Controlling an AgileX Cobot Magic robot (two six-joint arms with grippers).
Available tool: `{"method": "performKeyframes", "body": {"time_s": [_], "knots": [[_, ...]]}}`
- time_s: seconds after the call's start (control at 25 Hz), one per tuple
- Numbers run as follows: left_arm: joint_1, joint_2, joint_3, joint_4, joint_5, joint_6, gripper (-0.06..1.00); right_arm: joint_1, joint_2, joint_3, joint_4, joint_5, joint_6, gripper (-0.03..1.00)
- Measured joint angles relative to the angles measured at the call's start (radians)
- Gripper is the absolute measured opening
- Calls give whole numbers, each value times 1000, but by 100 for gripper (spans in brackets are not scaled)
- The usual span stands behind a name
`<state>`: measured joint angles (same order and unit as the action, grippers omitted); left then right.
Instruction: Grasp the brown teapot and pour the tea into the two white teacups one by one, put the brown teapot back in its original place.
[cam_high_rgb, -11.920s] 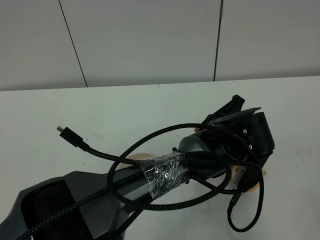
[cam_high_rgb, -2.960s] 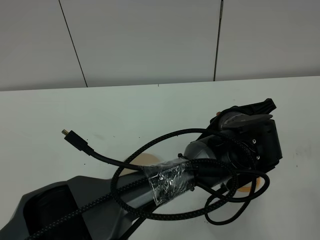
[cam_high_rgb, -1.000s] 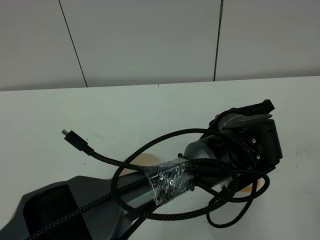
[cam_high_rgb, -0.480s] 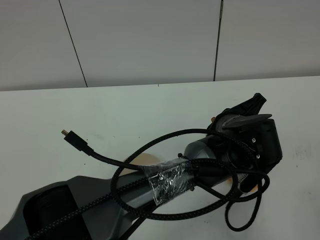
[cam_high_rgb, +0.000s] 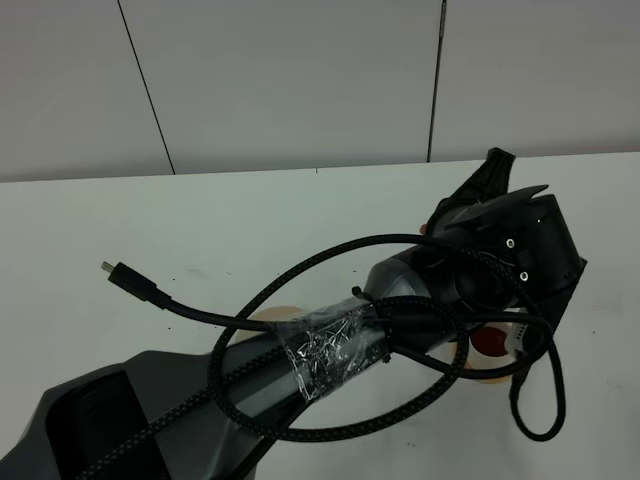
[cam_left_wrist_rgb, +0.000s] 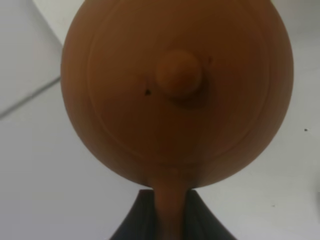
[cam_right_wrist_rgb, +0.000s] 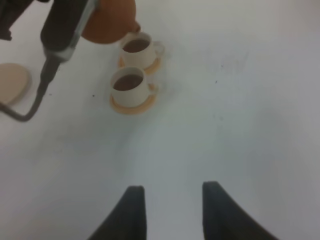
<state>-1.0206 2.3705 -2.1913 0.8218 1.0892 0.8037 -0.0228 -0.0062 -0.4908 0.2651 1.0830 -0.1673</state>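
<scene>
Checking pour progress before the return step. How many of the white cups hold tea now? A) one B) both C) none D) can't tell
B: in the right wrist view both teacups, the far one under the brown teapot and the near one, show dark tea inside.

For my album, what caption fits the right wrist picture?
Brown teapot beside two white teacups holding tea.

From the high camera, the left arm (cam_high_rgb: 330, 350) hides the brown teapot and most of one teacup (cam_high_rgb: 495, 345). The left wrist picture's edge crops the teapot's (cam_left_wrist_rgb: 177, 90) handle and the fingers (cam_left_wrist_rgb: 132, 222).
</scene>
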Motion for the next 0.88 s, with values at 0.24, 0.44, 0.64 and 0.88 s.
{"method": "performKeyframes", "body": {"time_s": [0.24, 0.44, 0.64, 0.88], "knots": [[9, -1, -1, -47, 52, -104, 17, 0, 0, 0, 0, 0, 0, 27], [45, -4, -1, -201, 96, -114, 17, 0, 0, 0, 0, 0, 1, 27], [97, -9, -1, -323, 98, -128, 17, 0, 0, 0, 0, 0, 1, 27], [161, -11, -1, -457, 98, -136, 17, 0, 0, 0, 0, 0, 1, 27]]}}
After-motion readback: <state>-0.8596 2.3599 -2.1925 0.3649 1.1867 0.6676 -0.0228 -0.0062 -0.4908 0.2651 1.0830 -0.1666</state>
